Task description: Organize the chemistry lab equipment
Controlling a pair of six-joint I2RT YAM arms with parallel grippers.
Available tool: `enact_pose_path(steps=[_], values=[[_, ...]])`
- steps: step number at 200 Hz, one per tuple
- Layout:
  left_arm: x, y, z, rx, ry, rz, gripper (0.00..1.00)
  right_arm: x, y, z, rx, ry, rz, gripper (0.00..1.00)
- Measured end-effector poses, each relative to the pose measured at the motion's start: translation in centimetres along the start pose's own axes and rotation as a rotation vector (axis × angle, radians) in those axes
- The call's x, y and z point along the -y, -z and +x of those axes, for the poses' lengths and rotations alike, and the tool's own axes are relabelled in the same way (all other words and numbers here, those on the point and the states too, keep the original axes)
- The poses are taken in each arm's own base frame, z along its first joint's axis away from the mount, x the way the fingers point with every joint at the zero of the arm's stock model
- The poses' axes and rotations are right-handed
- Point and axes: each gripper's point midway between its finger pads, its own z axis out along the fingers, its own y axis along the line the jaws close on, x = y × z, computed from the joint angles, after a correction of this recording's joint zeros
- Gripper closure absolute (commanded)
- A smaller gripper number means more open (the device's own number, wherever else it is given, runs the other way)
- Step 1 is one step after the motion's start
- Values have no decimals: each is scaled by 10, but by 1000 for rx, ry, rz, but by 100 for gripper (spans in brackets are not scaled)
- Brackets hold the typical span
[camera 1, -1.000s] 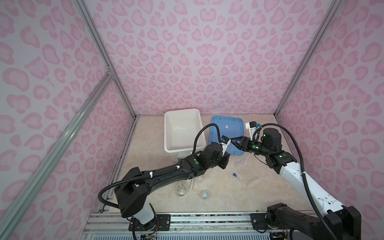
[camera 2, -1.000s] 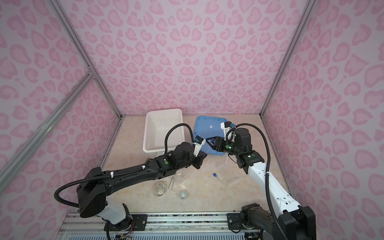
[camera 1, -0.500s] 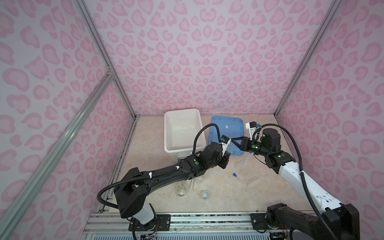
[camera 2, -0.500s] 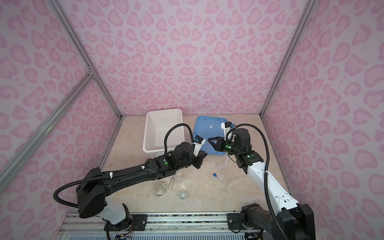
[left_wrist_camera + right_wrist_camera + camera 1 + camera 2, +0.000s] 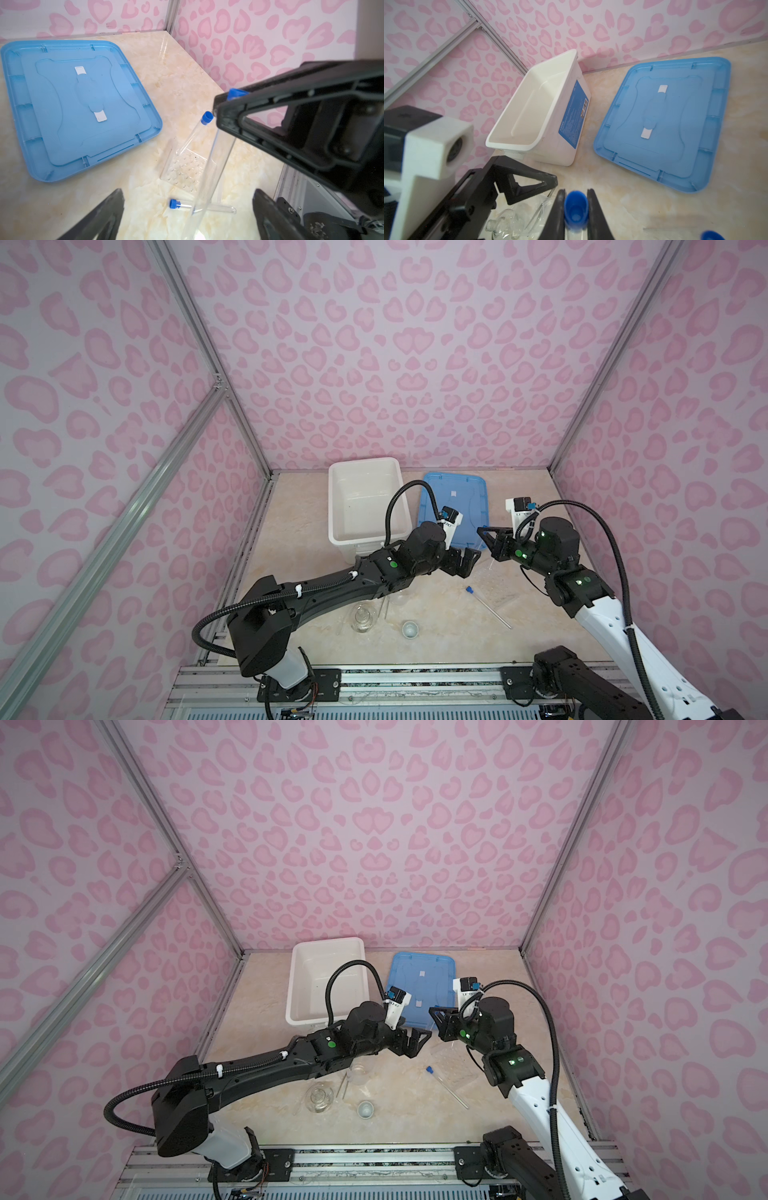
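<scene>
While right tool [image 5: 575,199] clenches a tube [image 5: 215,166] by its cap | left tool [image 5: 464,558] spread, empty | tube hangs steep, likely for the rack [image 5: 185,166]

clear blue-capped test tube [image 5: 210,176] hanging tilted, pinched at its cap in the right jaws, second tube [image 5: 193,135] leaning in clear rack [image 5: 185,168], third tube [image 5: 489,608] flat on surface [image 5: 299,564], glass flask [image 5: 363,616] and small white cup [image 5: 409,629] standing nearby
</scene>
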Motion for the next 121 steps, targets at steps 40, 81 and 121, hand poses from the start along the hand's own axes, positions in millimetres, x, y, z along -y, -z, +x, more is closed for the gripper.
enact_pose_path(steps=[40, 81, 121], values=[[5, 1, -4, 2, 58, 12, 2, 29, 34, 3, 116, 68, 180, 87], [2, -10, 12, -41, 102, 1, 2, 71, 57, 16, 208, 82, 389, 85], [3, -22, 29, -93, 126, 3, 2, 100, 62, 25, 291, 87, 507, 85]])
